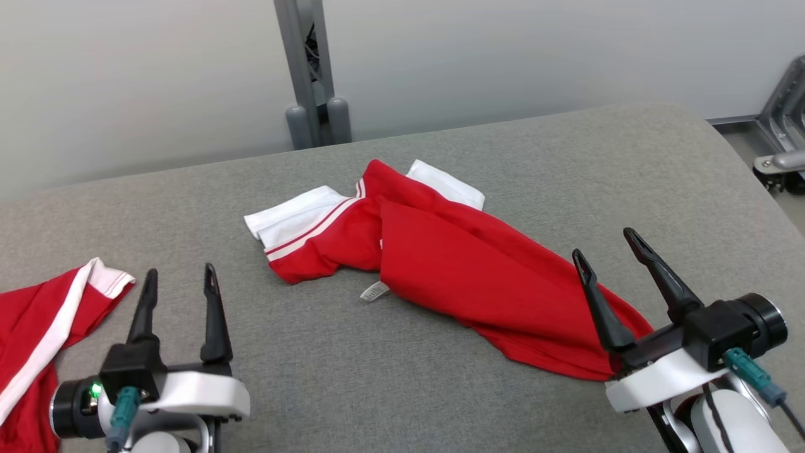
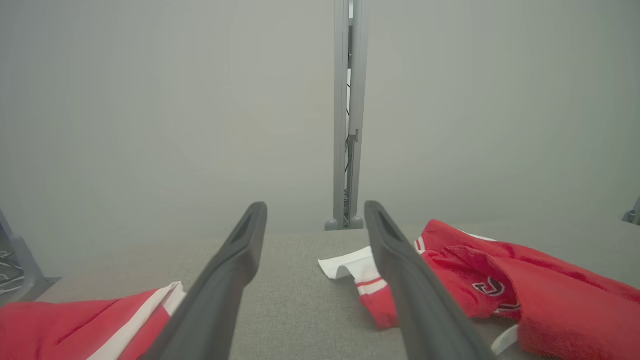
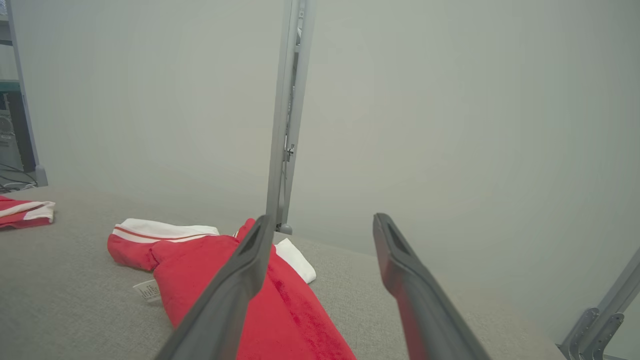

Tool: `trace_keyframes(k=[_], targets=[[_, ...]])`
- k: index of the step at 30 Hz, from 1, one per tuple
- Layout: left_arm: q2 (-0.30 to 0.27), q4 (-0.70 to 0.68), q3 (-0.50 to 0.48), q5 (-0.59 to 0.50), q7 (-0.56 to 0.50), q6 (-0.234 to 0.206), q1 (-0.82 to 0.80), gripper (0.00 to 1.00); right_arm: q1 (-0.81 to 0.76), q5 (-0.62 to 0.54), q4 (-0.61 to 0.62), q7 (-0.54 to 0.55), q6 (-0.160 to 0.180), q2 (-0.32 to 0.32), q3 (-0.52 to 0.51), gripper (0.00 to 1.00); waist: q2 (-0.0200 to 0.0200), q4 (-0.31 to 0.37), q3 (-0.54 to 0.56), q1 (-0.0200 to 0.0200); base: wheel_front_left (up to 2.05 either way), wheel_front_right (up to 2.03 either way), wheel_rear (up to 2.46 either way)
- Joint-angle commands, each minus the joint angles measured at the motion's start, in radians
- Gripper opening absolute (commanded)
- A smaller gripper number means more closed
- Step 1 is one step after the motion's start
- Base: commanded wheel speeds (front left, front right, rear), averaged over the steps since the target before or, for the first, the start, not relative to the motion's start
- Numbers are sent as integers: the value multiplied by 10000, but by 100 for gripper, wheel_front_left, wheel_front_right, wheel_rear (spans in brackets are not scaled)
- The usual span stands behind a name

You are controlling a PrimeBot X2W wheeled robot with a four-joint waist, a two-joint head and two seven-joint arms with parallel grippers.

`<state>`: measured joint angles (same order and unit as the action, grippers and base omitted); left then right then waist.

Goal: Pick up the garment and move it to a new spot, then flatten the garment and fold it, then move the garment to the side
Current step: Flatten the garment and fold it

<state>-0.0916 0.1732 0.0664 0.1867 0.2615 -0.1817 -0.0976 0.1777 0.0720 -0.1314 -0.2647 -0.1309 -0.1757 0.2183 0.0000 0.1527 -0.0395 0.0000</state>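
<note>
A red garment with white sleeves lies crumpled across the middle of the grey table, a small white tag poking out at its near edge. The left wrist view shows it to the right, the right wrist view low in the middle. My right gripper hovers open over the garment's near right end, nothing between its fingers. Near the front left, my left gripper stands open above bare table, well left of the garment. In each wrist view the gripper shows spread fingers.
A second red and white garment lies at the table's left front edge, beside my left gripper. A grey post stands behind the table against a pale wall. A metal frame is off the table's right side.
</note>
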Motion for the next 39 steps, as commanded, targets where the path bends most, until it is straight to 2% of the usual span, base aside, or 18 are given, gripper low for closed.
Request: trace_keyframes(k=[1, 4, 9, 18, 22, 26, 32, 33, 39], targets=[[45, -94, -75, -418, 28, 189, 243, 100, 196, 495, -172, -21, 3, 8, 71, 100, 0, -185, 9, 0, 0, 0, 0], [178, -67, -229, -800, 28, 227, 597, 100, 467, 1044, -505, -23, 3, -76, 298, 100, 0, -396, 30, 0, 0, 0, 0], [295, 34, -170, -1149, 28, 301, 893, 100, 760, 909, -925, -23, 3, -249, 871, 100, 0, -691, 56, 0, 0, 0, 0], [383, -39, -205, -1081, 28, 383, 646, 100, 1040, 789, -1381, -21, 3, -226, 1236, 100, 0, -1314, -16, 0, 0, 0, 0], [394, -135, 0, -953, 28, 394, 417, 100, 1537, 752, -1706, -22, 3, -186, 1716, 100, 0, -1599, -361, 0, 0, 0, 0], [389, -158, 407, -748, 28, 357, 166, 100, 2462, 722, -2902, -19, 3, -156, 2445, 100, 0, -1962, -824, 0, 0, 0, 0], [385, -41, 1036, -441, 28, 240, -161, 100, 4233, 510, -5392, 192, 3, -161, 3812, 100, 0, -2543, -1384, 0, 0, 0, 0], [390, -12, 1203, -358, 28, 213, -253, 100, 4666, 496, -6052, 346, 3, -165, 4350, 100, 0, -2713, -1503, 0, 0, 0, 0], [389, 3, 1470, -76, 28, 28, -397, 100, 5580, 721, -7420, 680, 3, -175, 5638, 100, 0, -3066, -1666, 0, 0, 0, 0]])
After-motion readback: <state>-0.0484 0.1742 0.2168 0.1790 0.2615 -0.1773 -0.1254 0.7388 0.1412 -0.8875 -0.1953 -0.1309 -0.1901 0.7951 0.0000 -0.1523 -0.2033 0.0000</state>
